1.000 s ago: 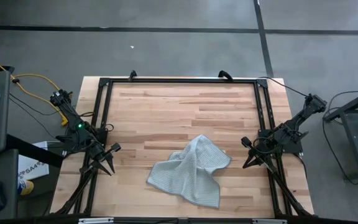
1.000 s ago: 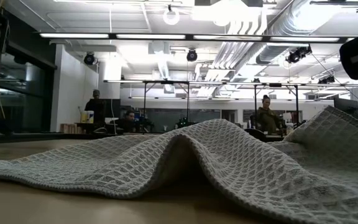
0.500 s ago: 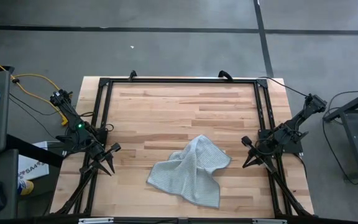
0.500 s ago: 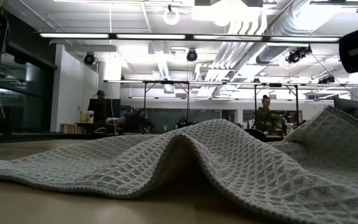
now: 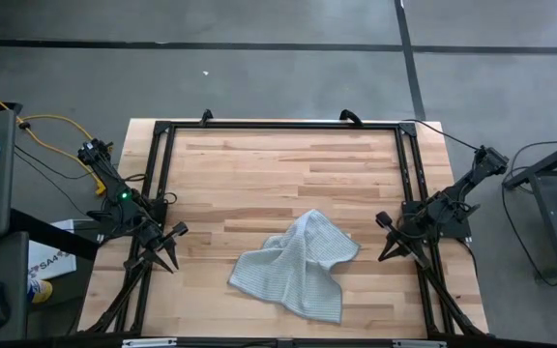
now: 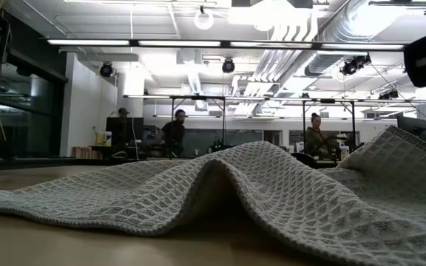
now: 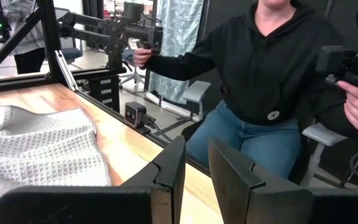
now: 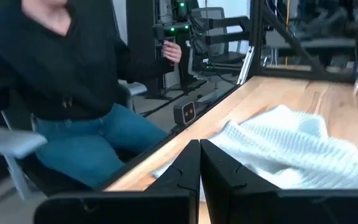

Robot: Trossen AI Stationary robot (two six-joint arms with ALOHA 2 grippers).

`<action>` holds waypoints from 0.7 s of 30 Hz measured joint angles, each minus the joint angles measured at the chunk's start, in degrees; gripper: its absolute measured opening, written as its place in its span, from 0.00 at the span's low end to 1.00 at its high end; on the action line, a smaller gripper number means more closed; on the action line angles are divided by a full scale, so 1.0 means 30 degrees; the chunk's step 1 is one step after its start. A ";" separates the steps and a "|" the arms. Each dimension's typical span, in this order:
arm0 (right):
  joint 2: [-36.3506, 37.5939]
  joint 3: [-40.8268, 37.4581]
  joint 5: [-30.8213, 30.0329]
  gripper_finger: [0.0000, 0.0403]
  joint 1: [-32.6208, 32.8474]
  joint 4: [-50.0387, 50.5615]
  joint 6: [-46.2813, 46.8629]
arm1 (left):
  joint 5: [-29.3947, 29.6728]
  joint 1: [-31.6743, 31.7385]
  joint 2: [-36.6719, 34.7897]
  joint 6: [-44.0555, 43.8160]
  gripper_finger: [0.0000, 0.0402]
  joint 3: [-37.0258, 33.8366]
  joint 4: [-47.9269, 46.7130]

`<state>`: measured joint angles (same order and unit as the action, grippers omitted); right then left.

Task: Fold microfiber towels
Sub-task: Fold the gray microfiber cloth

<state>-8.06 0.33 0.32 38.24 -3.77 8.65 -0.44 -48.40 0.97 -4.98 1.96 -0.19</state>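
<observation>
The pale grey-blue microfiber towel lies crumpled on the wooden table, near the front edge at the middle, with a raised fold across it. It also shows in the left wrist view and the right wrist view. My left gripper hangs at the table's left edge, well left of the towel; its fingers stand a narrow gap apart and hold nothing. My right gripper hangs at the table's right edge, just right of the towel; its fingers are shut and empty.
A black frame runs around the tabletop. A small camera sits at the table's near edge. A seated person in a black top is just beyond that edge, holding control handles. Bare wood lies beyond the towel.
</observation>
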 joint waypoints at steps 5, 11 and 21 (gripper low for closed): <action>-0.0004 0.0000 -0.0004 0.00 0.0000 -0.0337 0.1207 | 0.2053 0.0000 0.0007 -0.0096 0.17 0.0000 0.0995; -0.0004 -0.0002 -0.1382 0.00 0.0007 -0.1877 0.0933 | 0.7994 0.0007 0.0007 -0.1255 0.17 0.0002 0.1304; -0.0055 -0.0003 -1.2551 0.00 -0.0512 -0.3776 0.1178 | 1.3775 0.0007 0.0007 -0.4451 0.17 0.0000 0.1311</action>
<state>-8.23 0.32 -37.33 36.70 -15.10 12.18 40.89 -48.38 0.99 -18.34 1.96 3.75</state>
